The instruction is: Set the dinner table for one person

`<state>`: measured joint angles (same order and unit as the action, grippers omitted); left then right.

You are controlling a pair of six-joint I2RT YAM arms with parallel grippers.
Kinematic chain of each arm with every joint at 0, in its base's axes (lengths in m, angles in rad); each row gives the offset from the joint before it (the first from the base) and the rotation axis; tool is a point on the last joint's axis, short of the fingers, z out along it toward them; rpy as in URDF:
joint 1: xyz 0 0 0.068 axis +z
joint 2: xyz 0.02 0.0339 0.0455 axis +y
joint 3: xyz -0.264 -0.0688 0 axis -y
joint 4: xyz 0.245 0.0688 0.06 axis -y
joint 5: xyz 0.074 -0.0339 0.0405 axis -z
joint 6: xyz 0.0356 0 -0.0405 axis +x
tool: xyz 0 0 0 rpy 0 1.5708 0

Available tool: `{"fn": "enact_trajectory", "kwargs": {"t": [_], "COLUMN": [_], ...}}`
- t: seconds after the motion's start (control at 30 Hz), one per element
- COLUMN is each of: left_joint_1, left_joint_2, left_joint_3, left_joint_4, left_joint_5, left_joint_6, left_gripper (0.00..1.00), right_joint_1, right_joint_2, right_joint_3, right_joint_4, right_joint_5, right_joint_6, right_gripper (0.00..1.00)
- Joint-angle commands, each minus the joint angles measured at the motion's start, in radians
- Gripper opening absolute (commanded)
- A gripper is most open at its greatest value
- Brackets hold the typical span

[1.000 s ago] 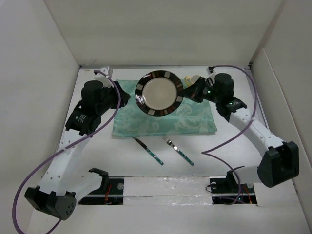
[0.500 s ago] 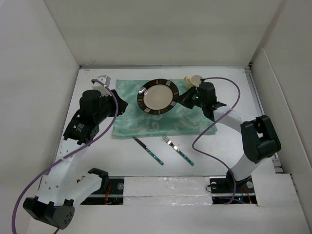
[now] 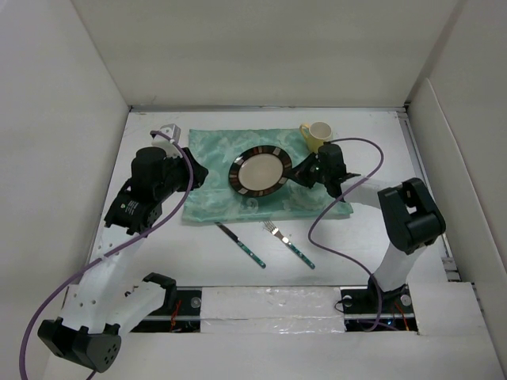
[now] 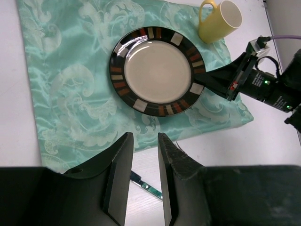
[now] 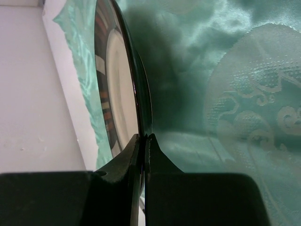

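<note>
A plate (image 3: 260, 169) with a cream centre and a dark patterned rim is level, low over the mint-green cloth (image 3: 230, 202) on the white dinner table (image 3: 158, 253). I cannot tell whether it rests on the cloth. My right gripper (image 3: 295, 176) is shut on its right rim, and in the right wrist view the gripper (image 5: 144, 137) pinches the plate (image 5: 120, 80) edge-on. My left gripper (image 3: 195, 168) is open and empty at the cloth's left side. In the left wrist view the gripper (image 4: 145, 141) is near the cloth's front edge, with the plate (image 4: 155, 70) beyond it.
A yellow mug (image 3: 318, 134) lies at the cloth's far right corner and also shows in the left wrist view (image 4: 221, 21). A knife (image 3: 242, 245) and a fork (image 3: 289, 244) lie on the table in front of the cloth. White panels border the table.
My right arm has folded in and brought the plate down from a raised tilt to level, low over the cloth, which uncovers the mug. My left arm pulled back slightly.
</note>
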<state>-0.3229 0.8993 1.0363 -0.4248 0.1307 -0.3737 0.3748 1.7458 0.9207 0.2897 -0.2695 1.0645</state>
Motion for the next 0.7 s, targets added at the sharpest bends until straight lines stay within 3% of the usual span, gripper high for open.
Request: {"fn": "enact_trajectory", "kwargs": {"t": [0.0, 0.17, 0.23, 0.27, 0.37, 0.47, 0.67], "left_joint_1": [0.007, 0.007, 0.007, 0.007, 0.007, 0.007, 0.007], "left_joint_2": [-0.016, -0.022, -0.025, -0.026, -0.03, -0.031, -0.028], "left_joint_3": [-0.007, -0.012, -0.015, -0.016, -0.022, -0.027, -0.012], "left_joint_4": [0.023, 0.023, 0.026, 0.029, 0.032, 0.034, 0.023], "left_joint_5": [0.017, 0.015, 0.018, 0.021, 0.023, 0.029, 0.014], "left_joint_6": [-0.005, -0.011, -0.013, -0.017, -0.021, -0.022, -0.01], "left_gripper": [0.24, 0.24, 0.24, 0.24, 0.24, 0.24, 0.22], "right_joint_1": [0.009, 0.009, 0.009, 0.009, 0.009, 0.009, -0.001], "right_joint_2": [0.026, 0.04, 0.038, 0.037, 0.002, -0.054, -0.224], "right_joint_3": [0.038, 0.015, 0.004, 0.003, 0.003, 0.012, 0.032], "right_joint_4": [0.186, 0.115, 0.094, 0.054, -0.047, -0.157, -0.375], "right_joint_5": [-0.051, -0.045, -0.043, -0.042, -0.01, 0.035, 0.09], "right_joint_6": [-0.001, -0.023, -0.026, -0.037, -0.079, -0.147, -0.312], "right_gripper": [0.0, 0.03, 0.13, 0.26, 0.45, 0.56, 0.62]}}
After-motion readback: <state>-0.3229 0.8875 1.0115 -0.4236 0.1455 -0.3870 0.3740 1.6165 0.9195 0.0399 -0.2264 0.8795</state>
